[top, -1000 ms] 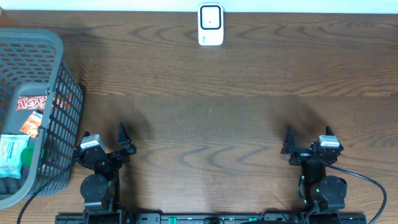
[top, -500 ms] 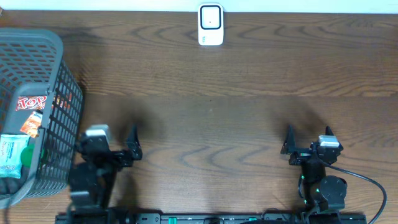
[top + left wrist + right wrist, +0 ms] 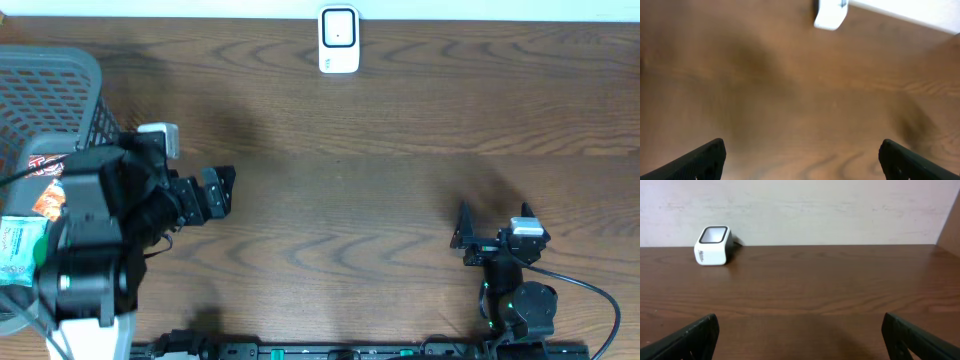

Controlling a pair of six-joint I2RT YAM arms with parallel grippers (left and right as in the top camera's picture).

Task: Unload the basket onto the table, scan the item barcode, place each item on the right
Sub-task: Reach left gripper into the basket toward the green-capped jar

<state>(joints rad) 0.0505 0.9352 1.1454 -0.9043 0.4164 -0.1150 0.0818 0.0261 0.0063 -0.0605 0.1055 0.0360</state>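
You had no item yet: left claw (image 3: 222, 192) and right claw (image 3: 495, 214) gaped empty; the next move called for grabbing 1 from the basket (image 3: 50, 60).

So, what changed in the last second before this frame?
The left tool rose with its arm from the parked pose and swung forward beside the basket; it now hangs above the table, open and empty. Nothing was taken hold of or let go. The right tool stayed parked and open; the scanner, the basket and its packets did not move.
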